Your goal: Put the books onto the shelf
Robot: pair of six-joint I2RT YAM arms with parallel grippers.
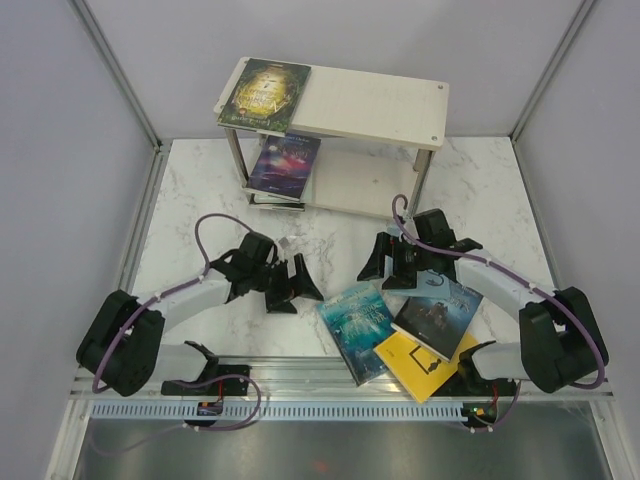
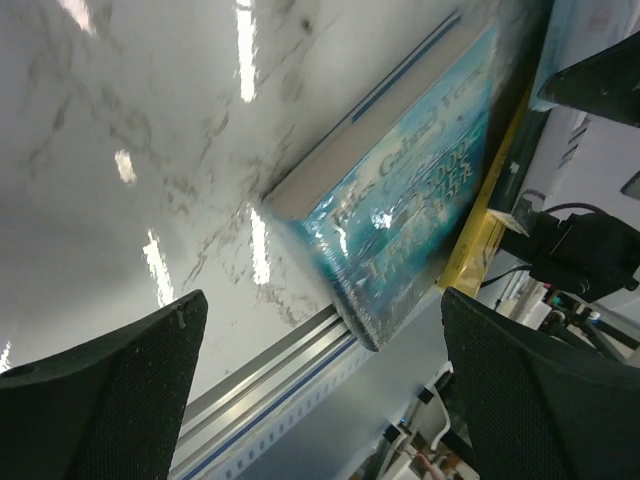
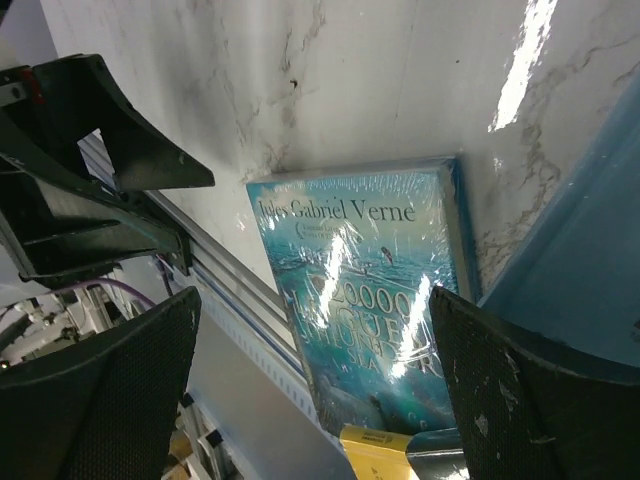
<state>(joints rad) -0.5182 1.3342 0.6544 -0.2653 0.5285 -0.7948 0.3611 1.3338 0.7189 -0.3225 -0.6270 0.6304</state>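
Broadly: marble table (image 1: 190, 210) under everything. Shelf (image 1: 380, 100) at far edge. Green-gold book (image 1: 265, 95) flat on top board, left end; purple galaxy book (image 1: 285, 165) on lower tier, left. Near front, right of centre: teal book (image 1: 358, 325), dark blue-grey book (image 1: 438, 312) overlapping yellow book (image 1: 415, 365). Left gripper (image 1: 298, 285) and right gripper (image 1: 390, 270) low over tabletop, fingers spread wide, both empty.

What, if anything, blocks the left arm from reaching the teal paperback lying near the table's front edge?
Probably nothing: the left gripper hangs open beside the teal paperback, with only bare marble table between them. The dark blue-grey book lies at its far side only.
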